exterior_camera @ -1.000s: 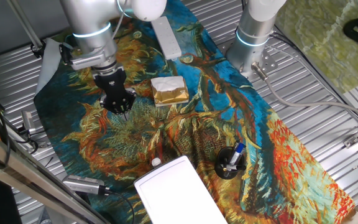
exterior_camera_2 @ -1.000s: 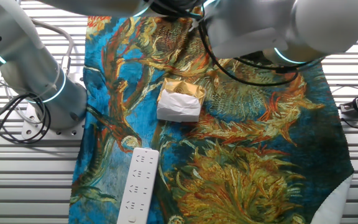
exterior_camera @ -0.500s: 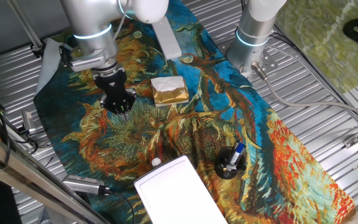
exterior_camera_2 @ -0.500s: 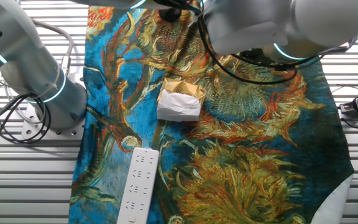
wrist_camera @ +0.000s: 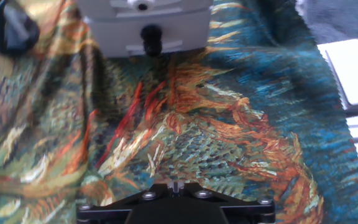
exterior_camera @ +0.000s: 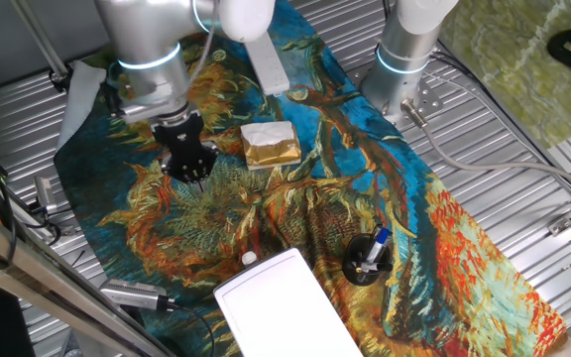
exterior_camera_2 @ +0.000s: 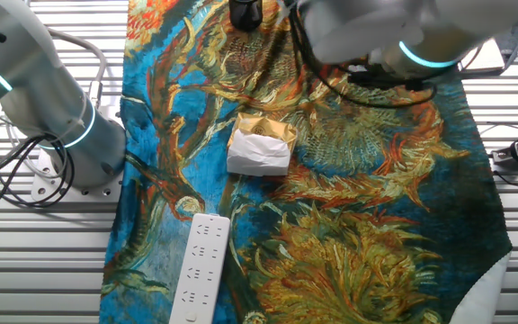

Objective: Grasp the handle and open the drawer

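The drawer (exterior_camera: 287, 305) belongs to a large white rounded box at the near edge of the cloth in one fixed view, and its small round handle (exterior_camera: 249, 258) sticks out from the far left side. The hand view has the drawer front (wrist_camera: 145, 22) at the top, where the handle (wrist_camera: 151, 36) looks dark. My gripper (exterior_camera: 189, 169) hangs over the cloth well short of the box, left of the white-and-gold block. Its fingertips (wrist_camera: 176, 186) meet at the bottom of the hand view, shut on nothing. The other fixed view hides the gripper behind the arm.
A white-and-gold block (exterior_camera: 270, 144) lies mid-cloth, with a slim white bar-shaped device (exterior_camera: 266, 58) beyond it. A black round holder with a blue pen (exterior_camera: 368, 258) stands right of the box. A second arm's base (exterior_camera: 404, 59) rises at the back right. Ribbed metal surrounds the cloth.
The arm has turned a little, leaving more of the cloth bare in the other fixed view. The gripper has barely shifted and stays shut.
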### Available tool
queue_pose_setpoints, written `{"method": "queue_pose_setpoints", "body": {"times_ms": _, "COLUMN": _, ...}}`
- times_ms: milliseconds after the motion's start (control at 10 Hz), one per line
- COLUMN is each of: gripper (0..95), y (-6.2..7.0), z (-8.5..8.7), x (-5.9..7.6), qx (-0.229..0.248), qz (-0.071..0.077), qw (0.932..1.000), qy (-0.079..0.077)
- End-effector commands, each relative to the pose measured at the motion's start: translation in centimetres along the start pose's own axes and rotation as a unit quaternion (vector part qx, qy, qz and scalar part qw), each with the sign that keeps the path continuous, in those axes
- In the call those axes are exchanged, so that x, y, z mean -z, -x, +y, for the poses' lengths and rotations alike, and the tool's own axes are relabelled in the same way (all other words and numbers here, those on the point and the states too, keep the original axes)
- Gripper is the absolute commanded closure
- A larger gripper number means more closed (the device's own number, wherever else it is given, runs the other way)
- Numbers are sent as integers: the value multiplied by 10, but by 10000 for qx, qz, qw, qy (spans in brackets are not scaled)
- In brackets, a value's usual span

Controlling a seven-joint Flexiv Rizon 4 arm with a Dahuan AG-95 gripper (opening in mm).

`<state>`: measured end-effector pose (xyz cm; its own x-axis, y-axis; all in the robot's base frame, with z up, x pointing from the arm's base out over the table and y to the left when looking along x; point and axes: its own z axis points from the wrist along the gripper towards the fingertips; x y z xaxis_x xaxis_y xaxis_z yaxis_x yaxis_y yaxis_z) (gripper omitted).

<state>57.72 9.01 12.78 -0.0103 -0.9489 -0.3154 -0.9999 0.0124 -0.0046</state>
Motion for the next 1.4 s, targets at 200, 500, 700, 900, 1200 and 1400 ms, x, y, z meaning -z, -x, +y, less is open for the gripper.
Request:
{"method": "queue_pose_setpoints", "body": {"times_ms": 200, "gripper": 950, "y": -1, "z": 0, "x": 0, "qx": 215, "qz": 82, "qw": 9997, "qy": -17}}
{"method": "queue_pose_setpoints", "body": {"times_ms": 500, "gripper": 950, "y": -1, "z": 0, "x": 0, "qx": 286, "qz": 105, "qw": 9995, "qy": -1}}
{"method": "queue_pose_setpoints", "body": {"times_ms": 700, "gripper": 950, "y": -1, "z": 1, "x": 1, "qx": 297, "qz": 157, "qw": 9994, "qy": 4}}
{"method": "queue_pose_setpoints", "body": {"times_ms": 900, "gripper": 760, "y": 0, "z": 2, "x": -1, "qx": 221, "qz": 90, "qw": 9997, "qy": 67}}
{"method": "queue_pose_setpoints", "body": {"times_ms": 1200, "gripper": 760, "y": 15, "z": -7, "x": -22, "qx": 183, "qz": -255, "qw": 9994, "qy": 111}}
{"method": "queue_pose_setpoints", "body": {"times_ms": 1400, "gripper": 760, "y": 35, "z": -11, "x": -33, "qx": 62, "qz": -403, "qw": 9991, "qy": 94}}
